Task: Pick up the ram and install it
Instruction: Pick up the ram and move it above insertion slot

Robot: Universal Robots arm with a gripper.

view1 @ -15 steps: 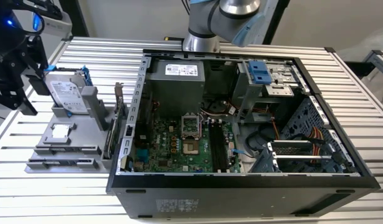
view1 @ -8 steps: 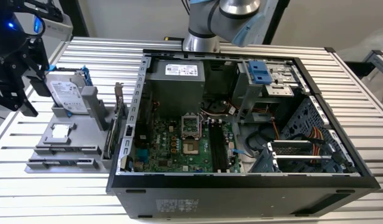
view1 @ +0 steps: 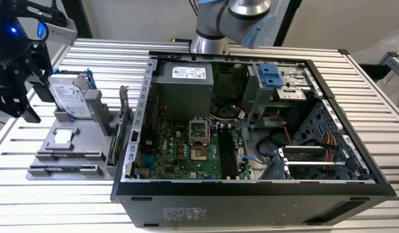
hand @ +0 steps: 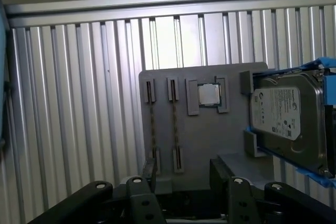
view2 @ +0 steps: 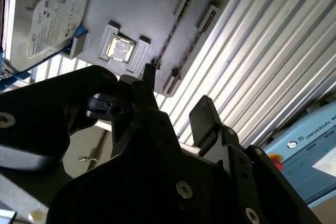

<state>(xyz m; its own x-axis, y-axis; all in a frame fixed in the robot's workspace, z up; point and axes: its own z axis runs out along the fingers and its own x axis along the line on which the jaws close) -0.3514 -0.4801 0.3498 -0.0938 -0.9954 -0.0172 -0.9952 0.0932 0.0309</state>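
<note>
End effector (hand: 184,179): open. In both wrist views the two black fingers (view2: 205,116) stand apart with clear space between them. They hold nothing and touch nothing. In the exterior view the end effector hangs at the exterior view's left, above the grey fixture plate (hand: 210,140).

Task part: one ram (hand: 152,121) stands on edge in end holders on the fixture plate. A second ram (hand: 176,124) stands parallel just beside it. Neither is gripped. In the first wrist view the open fingers sit near the closer ends of both sticks.

The fixture plate also carries a processor chip (hand: 210,95) in a recess and a silver hard drive (hand: 286,119) with a blue bracket.

Surface: the fixture plate lies on a ribbed aluminium desk (hand: 79,103). Beside it, toward the exterior view's right, stands an open computer case (view1: 251,189) with the motherboard (view1: 186,150) exposed. The arm (view1: 238,14) rises behind the case.

Limits of view:
- The frame edge cuts off the end effector in the exterior view.
- Both rams appear only as thin dark strips seen edge-on.
- The hard drive is cropped in both wrist views.
</note>
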